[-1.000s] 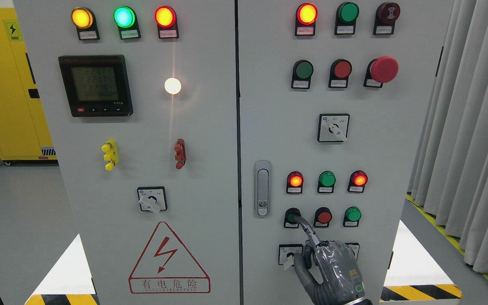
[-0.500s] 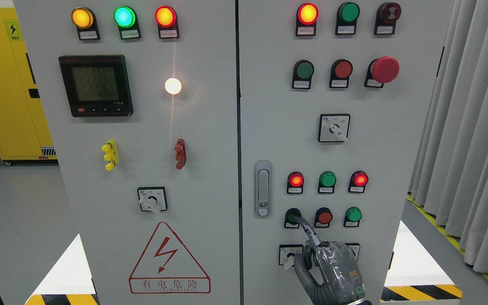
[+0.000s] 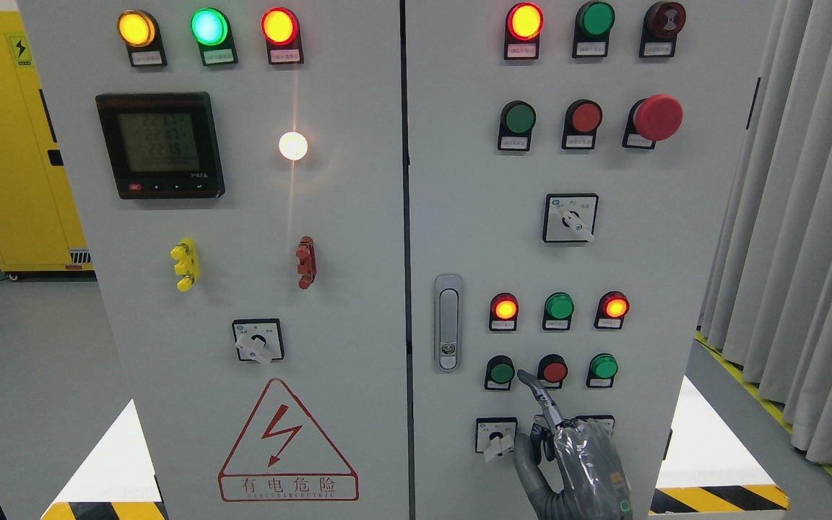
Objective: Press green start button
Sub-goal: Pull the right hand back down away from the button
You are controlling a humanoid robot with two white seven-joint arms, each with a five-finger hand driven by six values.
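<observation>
The green push button (image 3: 500,373) sits at the left of the lower button row on the right cabinet door, fully uncovered. My right hand (image 3: 581,456) rises from the bottom edge below that row, shut, with only its index finger stretched out. The fingertip (image 3: 524,376) hangs just right of the green button, in the gap before the red button (image 3: 553,371), and touches neither. My left hand is out of view.
A second green button (image 3: 604,366) ends the same row. Above it are red, green and red lamps (image 3: 559,305). A rotary switch (image 3: 495,435) sits just left of my hand. Door latch (image 3: 448,321), upper buttons and red emergency stop (image 3: 656,117) stand higher.
My index finger has come off the green button and shifted right and slightly down. The hand has moved right with it. The lamps look unchanged.
</observation>
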